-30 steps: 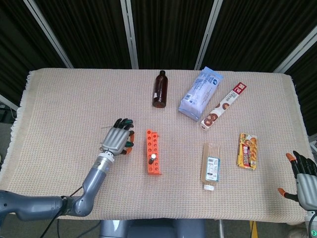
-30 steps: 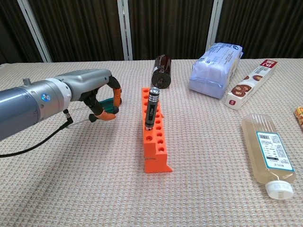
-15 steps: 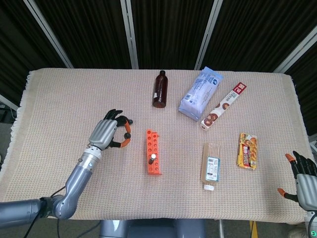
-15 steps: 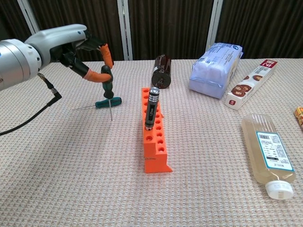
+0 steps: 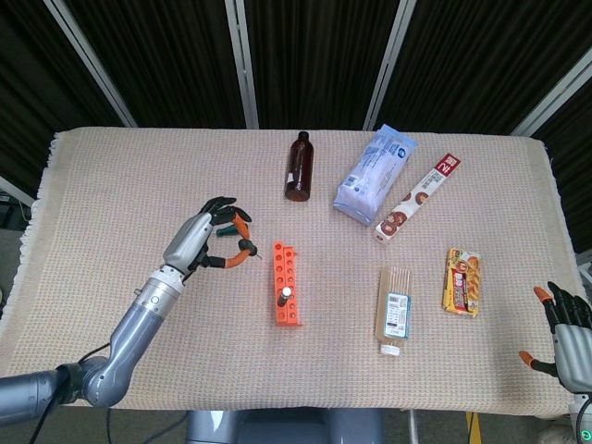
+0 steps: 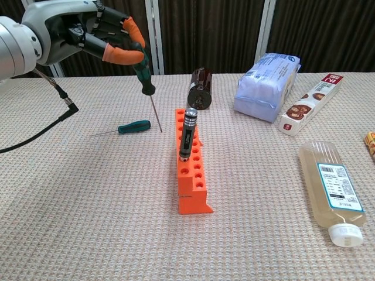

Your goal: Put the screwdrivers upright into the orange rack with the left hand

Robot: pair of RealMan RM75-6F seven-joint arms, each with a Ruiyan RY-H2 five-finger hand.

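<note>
On the woven cloth-covered table (image 5: 120,185), the orange rack (image 6: 190,170) stands near the middle, a long block with two rows of holes. One black-handled screwdriver (image 6: 187,133) already stands upright in a hole partway along it. Left of the rack and above the cloth, the left hand (image 6: 96,38) is raised, its orange-tipped fingers (image 6: 120,55) pinching the handle of a green-handled screwdriver (image 6: 146,88) — the thin shaft hangs nearly straight down, slightly tilted, with its tip clear of the table and just left of the rack's far end. In the head view the same hand (image 5: 205,242) sits beside the rack's far left corner, not over any hole.

Another green screwdriver (image 6: 132,127) lies flat on the cloth left of the rack, its blade pointing away from it. It is untouched and apart from the hand.

The right hand (image 5: 569,338) shows only at the lower right edge of the head view, over the table's near right corner, fingers spread and holding nothing.

Behind the rack a brown bottle (image 5: 298,166) lies on its side. To its right lie a pale blue pouch (image 5: 373,174) and a long red-and-white snack box (image 5: 418,197). Nearer the robot, right of the rack, lie a clear flat bottle (image 6: 335,190) with a white cap and — further right — a small yellow snack packet (image 5: 462,281).
</note>
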